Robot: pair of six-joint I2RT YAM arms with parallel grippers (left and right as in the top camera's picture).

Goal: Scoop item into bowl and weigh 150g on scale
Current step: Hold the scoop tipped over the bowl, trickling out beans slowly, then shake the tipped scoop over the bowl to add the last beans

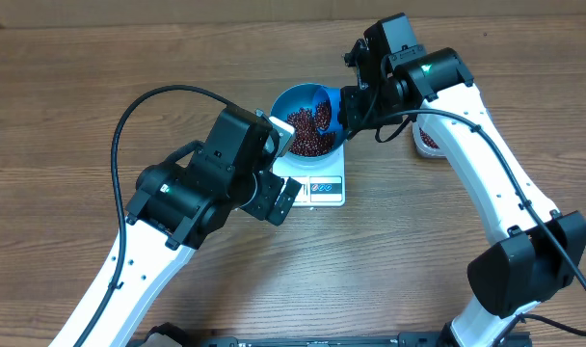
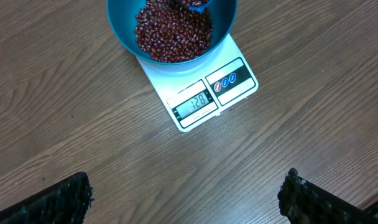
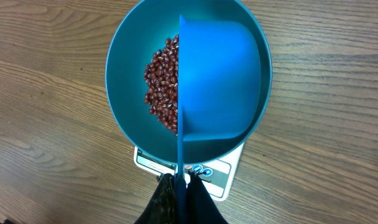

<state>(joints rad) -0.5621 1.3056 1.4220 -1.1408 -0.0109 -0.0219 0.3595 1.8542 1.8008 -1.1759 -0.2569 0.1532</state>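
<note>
Over the bowl point(image 3: 124, 93): right claw point(image 3: 183, 190) pinches the scoop point(image 3: 220, 81) handle — tip slowly, trickling beans point(image 3: 163, 81).
Display point(image 2: 194, 102) on scale point(image 2: 235, 78), six o'clock of bowl: reads 128 — watch it.
Left claw point(image 2: 186, 199): spread, idle.

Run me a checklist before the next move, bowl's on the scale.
1. Bowl seated on scale: ok.
2. Target of 150 reached: not ok, display reads 128.
3. Scoop clamped in right fingers, over the bowl: ok.
4. Scoop emptied of beans: not ok, beans still in it.
5. Left fingers open, off the scale: ok.
</note>
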